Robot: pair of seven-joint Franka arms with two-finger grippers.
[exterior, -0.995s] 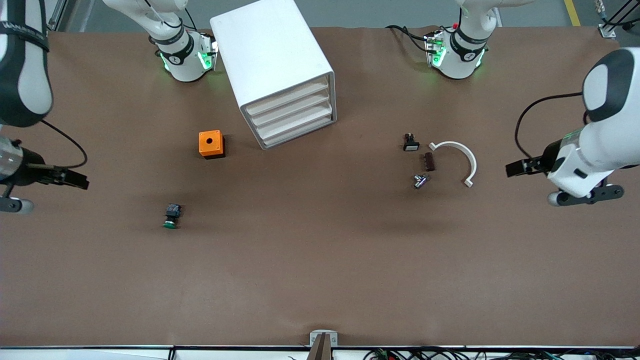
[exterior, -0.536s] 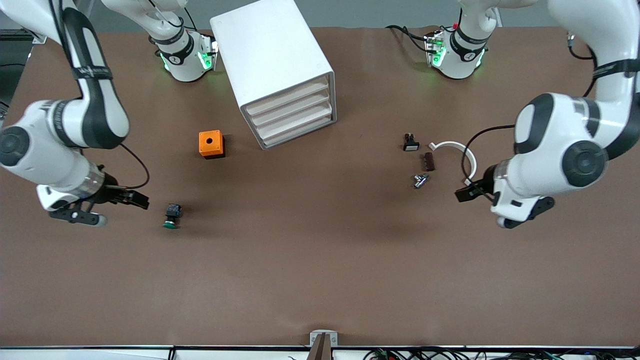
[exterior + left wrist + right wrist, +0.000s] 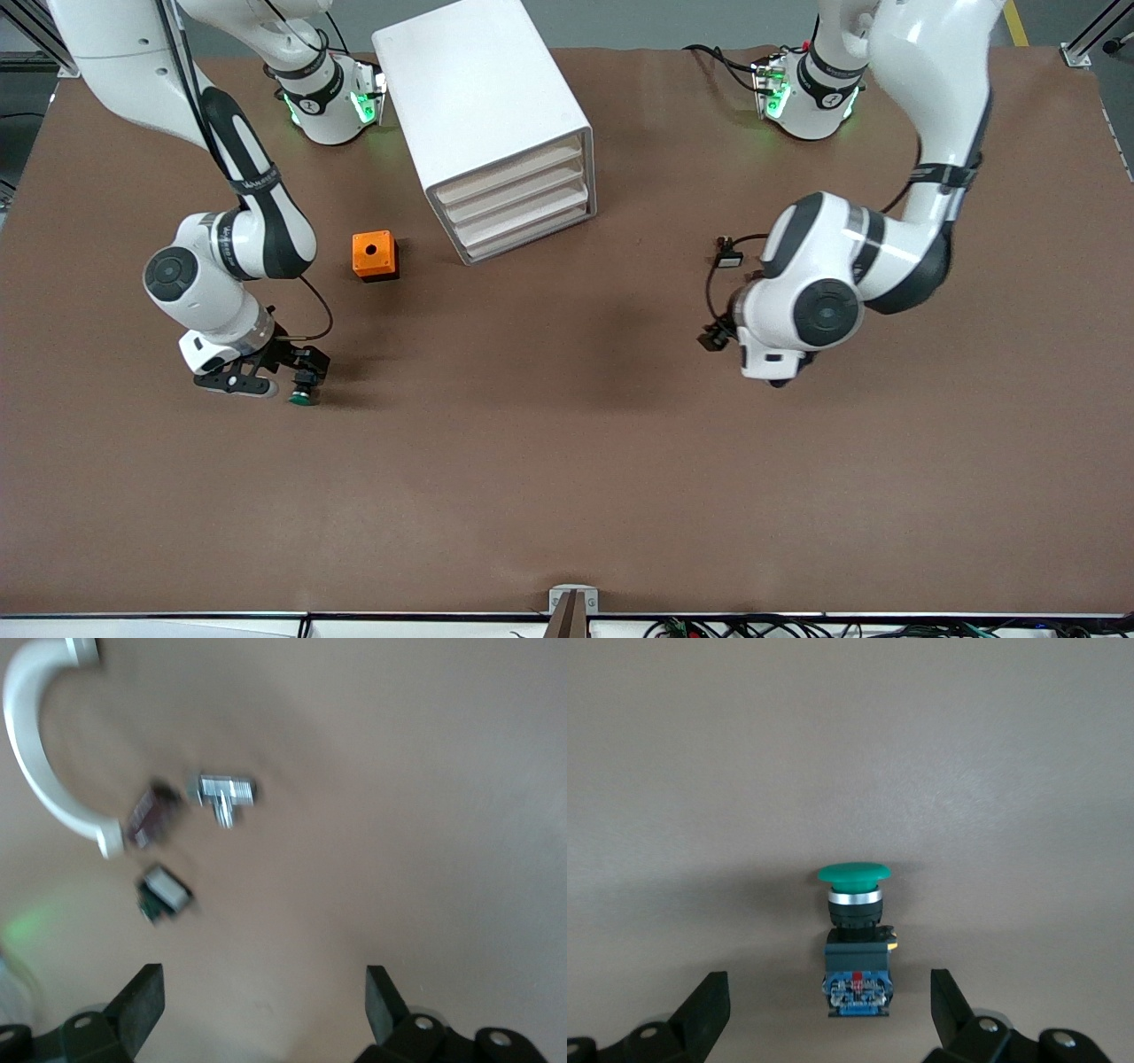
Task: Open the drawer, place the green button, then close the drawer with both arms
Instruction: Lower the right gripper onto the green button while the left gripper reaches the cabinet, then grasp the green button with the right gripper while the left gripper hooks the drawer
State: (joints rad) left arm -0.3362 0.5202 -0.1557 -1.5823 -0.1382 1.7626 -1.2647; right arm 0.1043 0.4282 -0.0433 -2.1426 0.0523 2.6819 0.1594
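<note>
Button (image 3: 855, 935) lying on the table toward the right arm's end.
Right gripper (image 3: 301, 370) was held wide open over it; left gripper (image 3: 714, 337) was open over small parts (image 3: 221, 796).

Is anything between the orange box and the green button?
Yes. In the front view, the right gripper's fingers and cable are between the orange box and the button.

Even overhead light, left wrist view blurred.

Brown table (image 3: 567, 461), white cabinet (image 3: 478, 97), orange box (image 3: 373, 254), green button (image 3: 302, 391), small parts w/ white curved piece (image 3: 40, 771).
</note>
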